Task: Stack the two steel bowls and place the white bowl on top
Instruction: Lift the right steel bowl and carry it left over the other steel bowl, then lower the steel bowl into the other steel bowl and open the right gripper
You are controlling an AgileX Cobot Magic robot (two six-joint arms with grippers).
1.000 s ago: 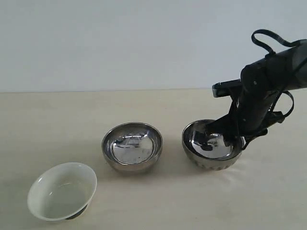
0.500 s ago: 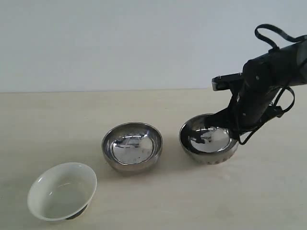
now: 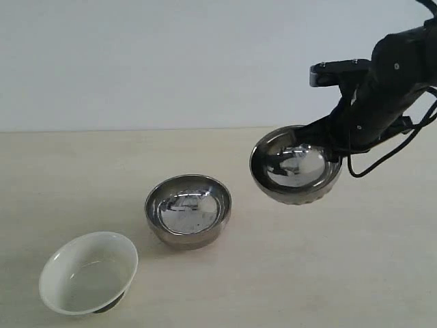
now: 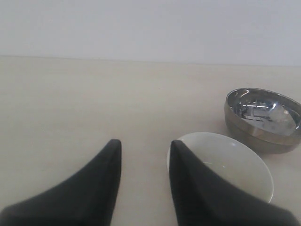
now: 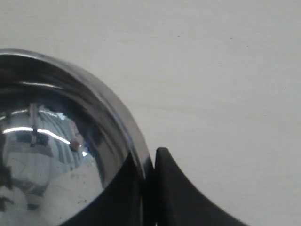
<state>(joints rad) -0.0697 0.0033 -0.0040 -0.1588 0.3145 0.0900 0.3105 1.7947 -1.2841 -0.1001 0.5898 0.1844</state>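
One steel bowl hangs above the table at the right, tilted, with my right gripper shut on its rim. The wrist view shows that rim pinched between the two dark fingers. The second steel bowl rests upright on the table in the middle, also visible as the steel bowl in the left wrist view. The white bowl sits tilted at the front left. My left gripper is open well above the table, one finger overlapping the white bowl's edge; it is out of the exterior view.
The pale wooden table runs back to a plain white wall. The right arm's cables loop down beside the lifted bowl.
The right gripper has lifted its steel bowl off the table and carried it upward, slightly left. The middle steel bowl and white bowl have not moved.
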